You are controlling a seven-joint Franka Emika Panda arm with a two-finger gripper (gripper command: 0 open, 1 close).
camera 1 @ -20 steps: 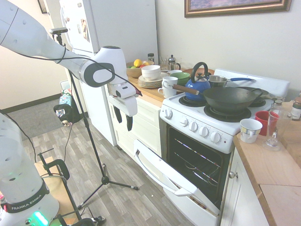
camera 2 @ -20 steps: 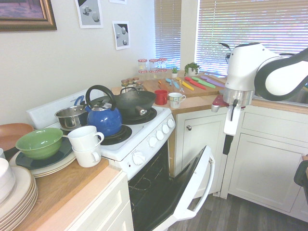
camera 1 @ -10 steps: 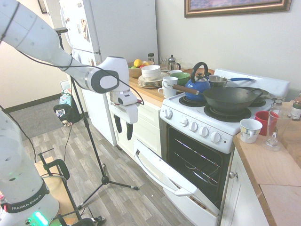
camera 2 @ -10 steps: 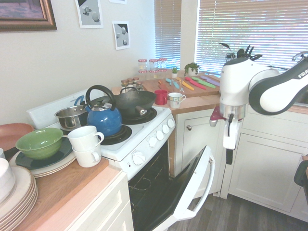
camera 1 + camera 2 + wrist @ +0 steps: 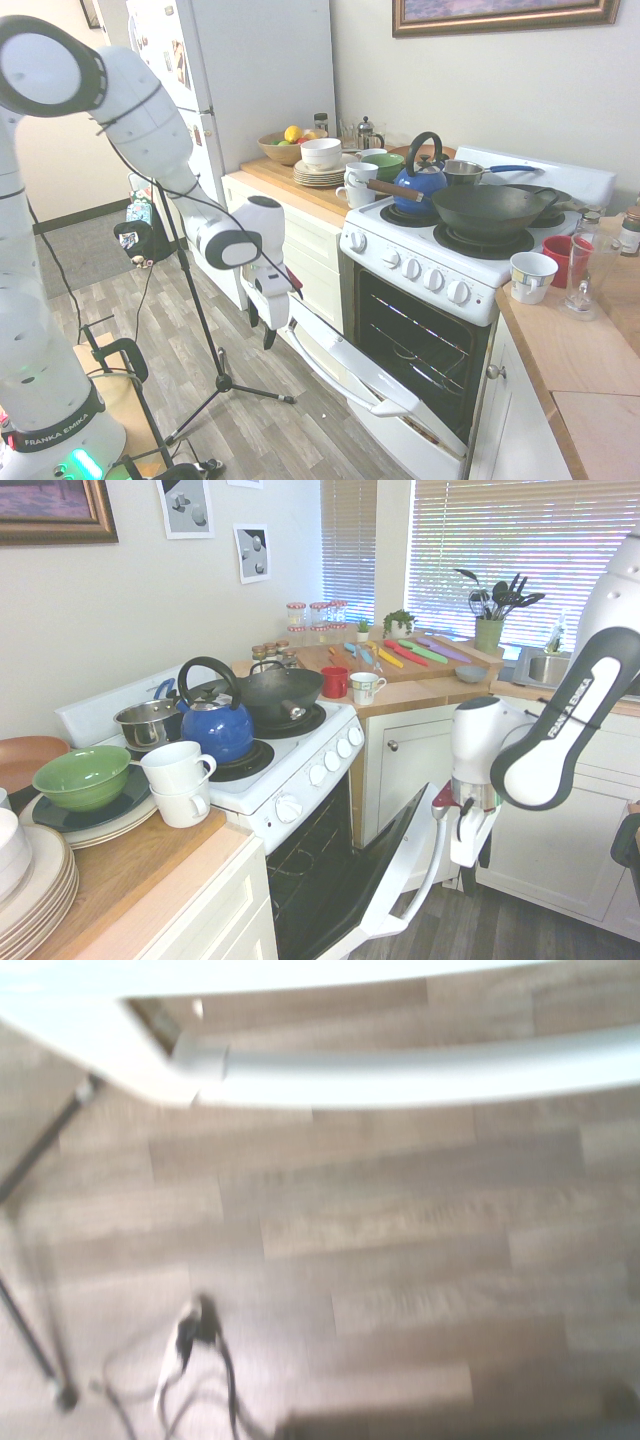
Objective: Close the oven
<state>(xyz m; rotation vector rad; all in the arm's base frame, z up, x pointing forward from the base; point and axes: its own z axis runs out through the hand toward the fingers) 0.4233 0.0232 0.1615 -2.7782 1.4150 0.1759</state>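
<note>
The white arm has dropped sharply within a second: its gripper (image 5: 266, 326), earlier level with the countertop at the left of the first exterior frame, now hangs low at centre-left, just beside the outer edge of the oven (image 5: 440, 300) door (image 5: 345, 375). In the second exterior view the gripper (image 5: 468, 845) sits at lower right, close against the long white handle (image 5: 432, 865), though contact cannot be confirmed. The two dark fingers point at the floor with a wide gap between them and hold nothing.

The oven fills the centre-right of the first exterior frame, its door still tilted partly down and the dark racked cavity (image 5: 425, 345) exposed. The door's angle looks unchanged from the earlier frames. The blurred wrist view shows the handle (image 5: 430, 1065) as a pale bar across the top of the picture, wood floor (image 5: 400, 1250) beneath.

The descent reads as an approach to get under or against the door edge; the push that would swing it up has not begun.
</note>
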